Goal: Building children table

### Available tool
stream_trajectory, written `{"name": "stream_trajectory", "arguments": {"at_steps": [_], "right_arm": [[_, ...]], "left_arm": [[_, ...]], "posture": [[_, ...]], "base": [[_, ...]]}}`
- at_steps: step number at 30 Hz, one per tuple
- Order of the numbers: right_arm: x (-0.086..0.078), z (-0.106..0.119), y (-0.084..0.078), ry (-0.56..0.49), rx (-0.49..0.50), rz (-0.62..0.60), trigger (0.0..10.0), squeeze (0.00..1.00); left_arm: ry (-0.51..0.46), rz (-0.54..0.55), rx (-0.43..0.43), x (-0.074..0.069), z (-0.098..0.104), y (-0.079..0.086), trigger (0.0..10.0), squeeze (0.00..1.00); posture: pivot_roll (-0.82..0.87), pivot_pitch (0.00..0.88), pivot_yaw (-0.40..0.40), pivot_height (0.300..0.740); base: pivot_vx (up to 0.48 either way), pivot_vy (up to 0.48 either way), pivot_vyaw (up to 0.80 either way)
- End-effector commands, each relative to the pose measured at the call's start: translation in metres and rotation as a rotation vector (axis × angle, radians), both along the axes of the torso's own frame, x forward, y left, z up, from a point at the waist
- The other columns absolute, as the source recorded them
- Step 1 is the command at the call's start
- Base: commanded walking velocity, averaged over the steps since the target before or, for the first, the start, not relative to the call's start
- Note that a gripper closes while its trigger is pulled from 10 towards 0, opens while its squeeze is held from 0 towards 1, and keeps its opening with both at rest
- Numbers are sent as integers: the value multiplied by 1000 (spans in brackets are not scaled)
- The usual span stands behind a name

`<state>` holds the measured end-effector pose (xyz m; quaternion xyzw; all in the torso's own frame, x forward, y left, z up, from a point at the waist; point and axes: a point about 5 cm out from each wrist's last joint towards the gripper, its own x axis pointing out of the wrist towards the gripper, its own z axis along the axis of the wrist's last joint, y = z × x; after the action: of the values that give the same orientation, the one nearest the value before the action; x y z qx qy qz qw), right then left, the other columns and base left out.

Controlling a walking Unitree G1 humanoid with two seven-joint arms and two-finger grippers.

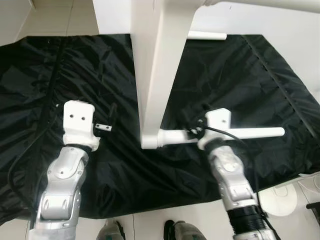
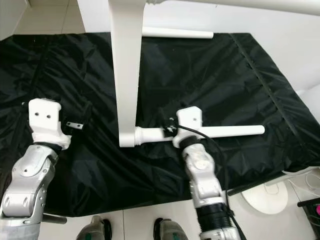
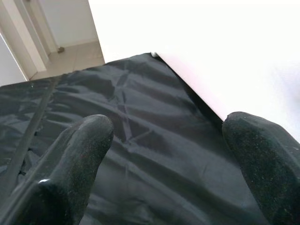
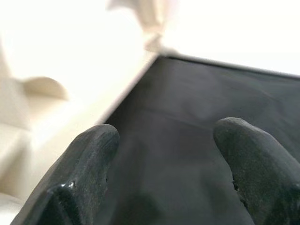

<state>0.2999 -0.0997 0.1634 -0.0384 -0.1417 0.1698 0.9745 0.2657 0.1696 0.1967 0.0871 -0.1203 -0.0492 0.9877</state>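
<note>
A white children's table top (image 1: 155,75) stands on its edge on a black cloth (image 1: 240,80). One white leg (image 1: 250,133) juts from its lower end to the right, low over the cloth. A second leg (image 1: 207,35) shows behind the panel, and a third (image 1: 260,4) runs along the top. My right gripper (image 4: 164,131) is open over the cloth, right beside the lower leg's joint with the panel; its wrist (image 1: 219,120) sits above that leg. My left gripper (image 3: 168,126) is open and holds nothing, with its wrist (image 1: 80,120) to the left of the panel.
A small silver metal piece (image 1: 103,127) shows beside my left wrist. A white round object (image 1: 280,200) rests on the tiles at the lower right, off the cloth. My feet (image 1: 112,231) stand at the cloth's near edge. A black cable (image 1: 30,145) trails over the cloth on the left.
</note>
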Motion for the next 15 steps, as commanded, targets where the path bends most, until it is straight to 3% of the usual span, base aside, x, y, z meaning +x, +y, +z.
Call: {"name": "stream_trajectory", "arguments": {"at_steps": [1, 3, 9, 11, 15], "right_arm": [[2, -8, 3, 33, -6, 0, 10000, 0], [6, -8, 9, 29, 17, -22, 10000, 0], [14, -1, 11, 9, 75, -114, 10000, 0], [13, 1, 3, -6, 90, -176, 10000, 0], [-4, -9, -39, -30, 60, -300, 10000, 0]], "left_arm": [[9, 134, -24, 3, -3, 13, 10000, 0], [2, 166, -28, 7, 1, 22, 10000, 0], [-12, 138, -28, 9, 5, 17, 10000, 0], [-14, 117, -7, 8, 3, 12, 10000, 0], [-5, 43, 31, -8, -12, 8, 10000, 0]], "posture": [[13, 131, -27, 740], [17, 128, -28, 740], [21, 124, -28, 740], [22, 125, -29, 740], [21, 128, -32, 740]], "base": [[0, 0, 0], [0, 0, 0], [0, 0, 0], [0, 0, 0], [0, 0, 0]]}}
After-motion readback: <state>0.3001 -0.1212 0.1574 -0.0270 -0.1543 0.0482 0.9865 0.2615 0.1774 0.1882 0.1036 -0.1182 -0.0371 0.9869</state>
